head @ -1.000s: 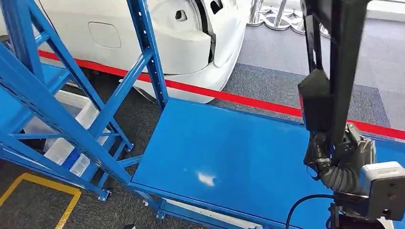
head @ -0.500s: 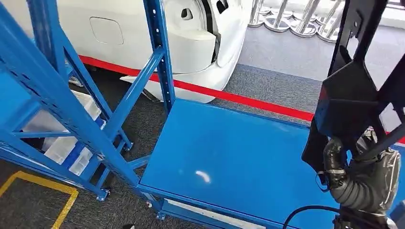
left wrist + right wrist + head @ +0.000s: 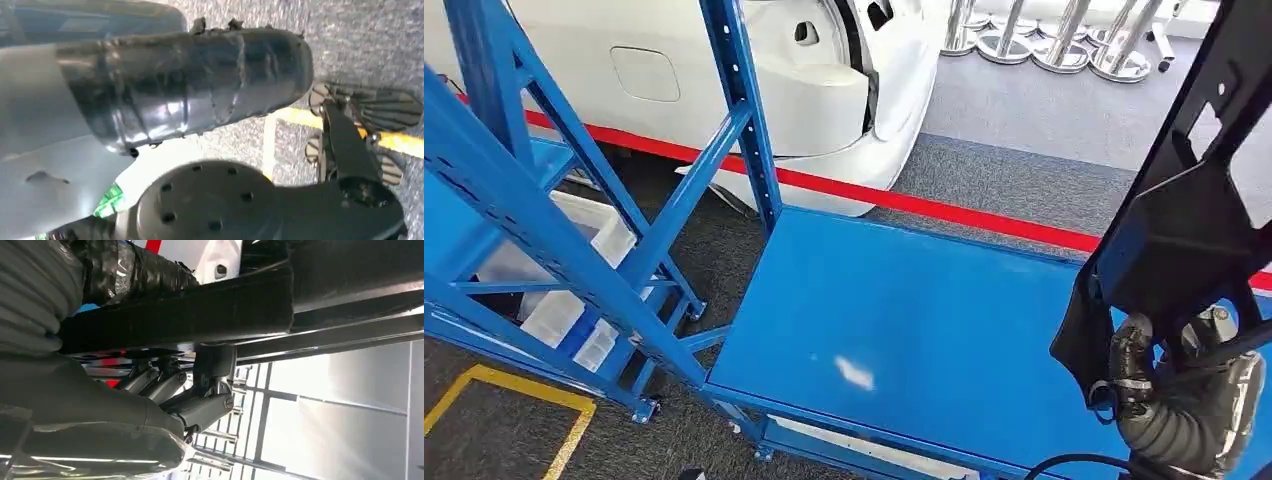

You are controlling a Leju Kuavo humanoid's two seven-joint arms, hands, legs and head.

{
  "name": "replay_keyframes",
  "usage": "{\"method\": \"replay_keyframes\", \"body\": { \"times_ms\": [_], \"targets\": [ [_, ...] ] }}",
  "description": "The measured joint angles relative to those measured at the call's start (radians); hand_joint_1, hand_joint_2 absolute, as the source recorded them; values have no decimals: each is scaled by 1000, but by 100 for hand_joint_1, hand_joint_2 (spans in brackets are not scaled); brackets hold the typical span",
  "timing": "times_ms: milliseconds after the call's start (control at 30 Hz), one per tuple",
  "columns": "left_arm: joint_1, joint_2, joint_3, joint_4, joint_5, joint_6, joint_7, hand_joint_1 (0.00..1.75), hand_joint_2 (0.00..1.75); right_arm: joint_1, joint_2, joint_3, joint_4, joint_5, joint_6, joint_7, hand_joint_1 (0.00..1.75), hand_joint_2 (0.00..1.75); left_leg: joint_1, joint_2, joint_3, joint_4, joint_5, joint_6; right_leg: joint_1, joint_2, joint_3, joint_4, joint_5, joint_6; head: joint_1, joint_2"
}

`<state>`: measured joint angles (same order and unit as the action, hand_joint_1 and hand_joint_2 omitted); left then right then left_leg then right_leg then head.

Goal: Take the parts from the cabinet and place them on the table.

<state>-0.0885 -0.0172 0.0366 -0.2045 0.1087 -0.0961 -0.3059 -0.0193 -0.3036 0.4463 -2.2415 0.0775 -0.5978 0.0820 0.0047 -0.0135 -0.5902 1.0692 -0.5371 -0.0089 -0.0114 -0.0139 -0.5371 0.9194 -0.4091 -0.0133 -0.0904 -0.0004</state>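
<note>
Lower right of head view: right hand, wrapped in glossy black tape, fingers clamped round the black part. The part is a rigid matte plastic bracket w/ cut-outs and ribs. Vs half a sec ago it's tilted more, top leaning to upper right, and hangs over the right end of the blue surface, not set down yet. I judge placement is near.

Left hand hangs over carpet; fingers' state can't tell.

Left: blue steel cabinet, perforated posts. Far: white car body.
</note>
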Motion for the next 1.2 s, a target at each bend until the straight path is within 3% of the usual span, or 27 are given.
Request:
{"method": "replay_keyframes", "body": {
  "times_ms": [33,100,133,167,233,267,400,433,467,533,567,600,633,667,700,733,767,800,833,900,933,967,1000,1067,1100,1133,1200],
  "targets": [
    [1,4,0,0,0,-1,1,0,0,7,3,0,3,-5,-3,0,175,175,1,1,-36,97,-52,-3,0,-1,-6,1,4,0,0,0],
    [3,13,0,0,0,-2,2,0,0,16,5,0,9,-6,-4,0,175,175,3,1,-72,203,-91,-9,0,-2,-20,7,10,1,0,0],
    [3,16,0,0,0,-2,2,0,0,19,5,0,12,-6,-4,0,175,175,4,1,-57,190,-77,-11,-1,-2,-28,9,13,2,0,0],
    [2,17,0,0,0,-3,2,0,0,21,6,0,14,-6,-4,0,175,175,6,1,-24,138,-50,-11,-1,-2,-34,13,17,4,0,0],
    [-1,18,0,0,0,-2,2,0,0,25,7,1,19,-7,-4,0,175,175,7,1,91,-47,20,-10,-3,-1,-44,22,22,12,0,0],
    [-4,18,0,0,0,-2,2,0,0,25,7,1,19,-10,-6,0,175,175,7,-1,131,-121,16,-6,0,0,-50,31,25,18,-1,0],
    [-2,18,0,0,1,-1,3,0,0,29,7,2,24,-21,-11,-1,175,175,-1,-4,114,-115,40,22,-3,0,-56,27,49,46,2,0],
    [-1,18,0,0,1,-1,4,0,0,30,5,2,25,-23,-13,-1,175,175,9,0,110,-123,56,32,-5,5,-63,31,48,51,3,0],
    [-3,16,0,0,1,0,4,0,0,31,4,2,26,-23,-16,-2,175,175,8,3,97,-122,67,38,-4,10,-77,63,-3,56,5,0],
    [-5,7,0,0,2,1,4,0,0,33,3,2,28,-24,-16,-2,175,175,7,4,70,-122,85,46,-8,10,-125,209,-123,62,9,0],
    [-5,5,0,0,2,2,4,0,0,36,3,2,30,-24,-17,-2,175,175,6,4,55,-122,95,46,-8,10,-147,292,-171,65,9,0],
    [-4,0,0,0,2,2,4,0,0,38,3,2,31,-25,-18,-2,175,175,5,4,41,-121,105,46,-8,10,-156,348,-191,65,9,0],
    [-4,-1,0,0,3,2,4,0,0,40,2,2,33,-25,-18,-2,175,175,4,5,27,-120,115,45,-8,10,-146,364,-180,64,9,0],
    [-4,-1,1,0,3,2,4,0,0,41,2,2,35,-26,-18,-2,175,175,2,5,13,-120,125,44,-7,10,-113,335,-146,60,9,0],
    [-4,-1,1,0,3,2,5,0,0,41,2,2,35,-26,-18,-2,175,175,0,5,2,-119,134,42,-7,10,-65,273,-109,53,9,0],
    [-4,-1,1,0,3,2,5,0,0,41,2,2,35,-26,-18,-2,175,175,-3,4,-9,-119,144,40,-5,10,5,174,-81,42,9,0],
    [-5,-1,1,0,3,1,5,0,0,40,2,1,35,-26,-18,-2,175,175,-2,4,-11,-119,152,38,1,10,69,87,-83,31,8,0],
    [-4,-1,1,0,3,0,5,0,0,38,2,1,35,-26,-18,-2,175,175,-8,4,-19,-118,158,31,8,8,122,-1,-111,20,8,0],
    [-3,-2,1,0,3,1,6,0,0,39,1,1,36,-26,-18,-2,175,175,-4,6,-18,-122,172,23,8,6,123,-13,-110,27,5,0],
    [-4,-3,2,0,4,1,6,0,0,39,-2,0,35,-26,-19,-2,175,175,1,7,-20,-128,191,11,14,8,110,-12,-97,19,7,0],
    [-2,-3,2,0,4,1,6,0,0,40,-3,0,36,-26,-19,-1,175,175,-2,3,-22,-132,197,3,7,6,93,-28,-80,11,6,0],
    [-1,-3,3,0,4,2,6,0,0,39,-3,1,36,-27,-19,-1,175,175,0,3,-34,-117,165,-1,3,-2,93,-32,-65,6,5,0],
    [0,-2,4,0,4,2,4,0,0,40,-3,1,36,-28,-19,0,175,175,0,3,-51,-67,101,-4,3,-2,81,-37,-56,-1,3,0],
    [0,8,4,0,3,0,0,0,0,43,-3,1,38,-30,-19,1,175,175,2,4,-96,99,-26,-11,3,-2,55,-37,-33,-6,2,0],
    [0,13,4,0,3,0,0,0,0,44,-3,1,40,-29,-19,1,175,175,3,4,-105,164,-51,-15,3,-3,41,-35,-21,-5,2,0],
    [-1,16,4,0,3,0,0,0,0,44,-3,1,42,-29,-19,1,175,175,4,4,-101,201,-40,-18,2,-3,24,-31,-10,-4,2,0],
    [-1,19,4,0,3,-2,0,0,0,46,-3,1,44,-29,-19,1,175,175,7,6,-37,155,30,-21,1,-2,-3,-18,6,2,2,0]
  ]
}}
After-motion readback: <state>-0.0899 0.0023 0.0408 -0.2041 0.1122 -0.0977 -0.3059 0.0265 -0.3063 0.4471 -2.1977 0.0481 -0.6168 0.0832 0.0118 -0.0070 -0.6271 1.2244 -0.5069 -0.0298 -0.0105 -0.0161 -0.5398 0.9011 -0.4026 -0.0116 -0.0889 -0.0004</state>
